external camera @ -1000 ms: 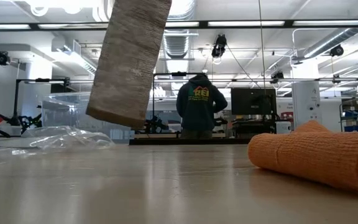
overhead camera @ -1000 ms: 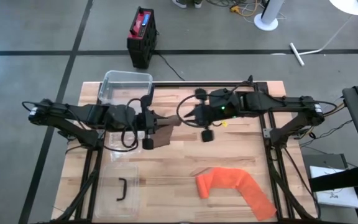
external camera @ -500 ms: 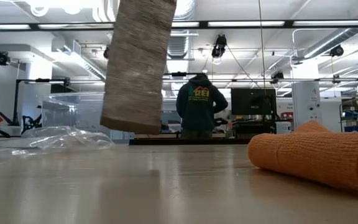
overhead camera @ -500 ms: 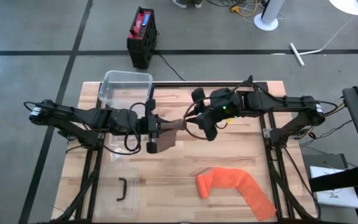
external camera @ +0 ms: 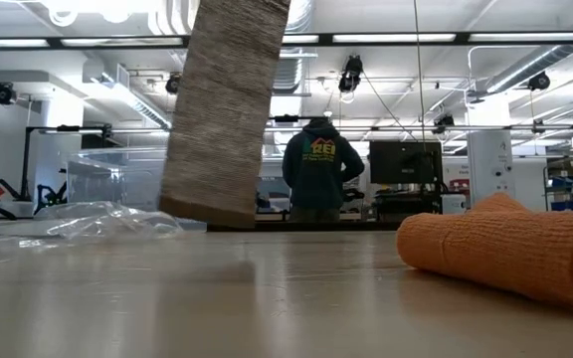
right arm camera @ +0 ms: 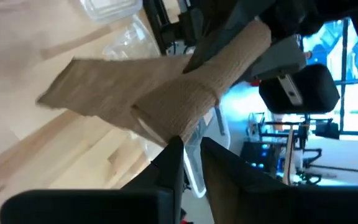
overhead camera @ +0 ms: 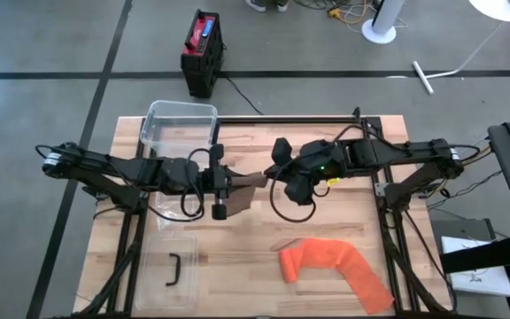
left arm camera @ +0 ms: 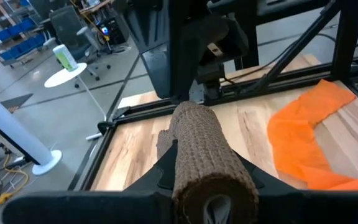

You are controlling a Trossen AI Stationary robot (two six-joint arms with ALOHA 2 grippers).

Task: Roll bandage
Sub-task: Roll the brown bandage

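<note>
Over the table's middle, from above: the left gripper [overhead camera: 226, 188] and right gripper [overhead camera: 277, 180] meet on the brown bandage [overhead camera: 246, 183], held by the left one only.
Front right of the table: an orange bandage [overhead camera: 335, 266] lies loose.
Low view: the brown strip hangs just above the table [external camera: 267, 298]; a person [external camera: 316, 164] stands behind.
Left wrist view: fingers clamped on the brown roll.
Right wrist view: fingers [right arm camera: 173, 158] near its other end.

Since the earlier pictures, the right gripper [overhead camera: 271, 180] has been turned, and is now near the end of the brown rolled elastic bandage [overhead camera: 248, 183]. In the low view, the bandage's hanging tail [external camera: 223, 109] has been shifted rightward and lowered, with its bottom edge brought nearer the light wooden table [external camera: 267, 298].
</note>
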